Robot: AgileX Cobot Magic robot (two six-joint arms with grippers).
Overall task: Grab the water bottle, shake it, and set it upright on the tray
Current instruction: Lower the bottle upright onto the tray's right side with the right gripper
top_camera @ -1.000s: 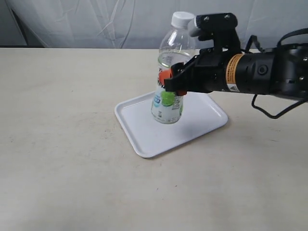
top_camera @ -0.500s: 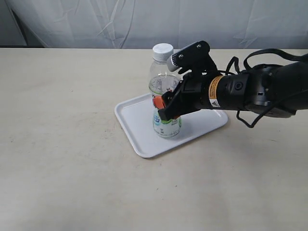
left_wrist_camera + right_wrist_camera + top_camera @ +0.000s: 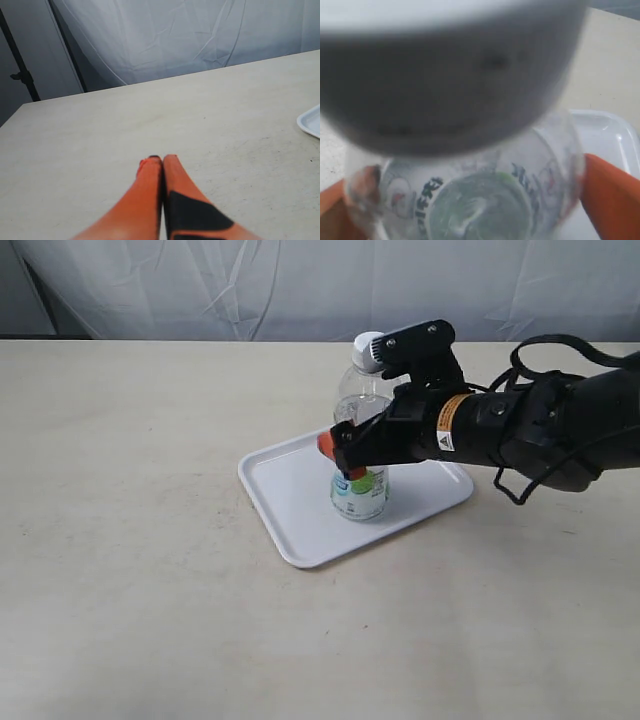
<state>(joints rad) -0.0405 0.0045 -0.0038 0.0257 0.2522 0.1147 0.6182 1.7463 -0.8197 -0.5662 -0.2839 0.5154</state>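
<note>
The water bottle [image 3: 361, 492], clear with a white cap [image 3: 368, 344], stands nearly upright with its base down at the middle of the white tray [image 3: 290, 500]. My right gripper [image 3: 346, 454] is opening around the bottle's labelled middle, reaching in from the right with its orange fingers [image 3: 328, 443] on either side. The right wrist view looks down on the bottle [image 3: 485, 195] past its blurred cap [image 3: 450, 65], with an orange finger [image 3: 612, 195] against its side and the tray [image 3: 607, 131] beneath. My left gripper [image 3: 160, 159] is shut and empty over bare table, far from the tray corner [image 3: 312, 121].
The beige table [image 3: 130, 540] stretches around the tray. A white cloth backdrop [image 3: 250, 285] hangs behind its far edge. The right arm's black body and cables [image 3: 540, 420] lie over the table to the right of the tray.
The right gripper has lowered the bottle from above the tray to the tray's surface. It tilted the bottle left half a second ago and has brought it back near upright.
</note>
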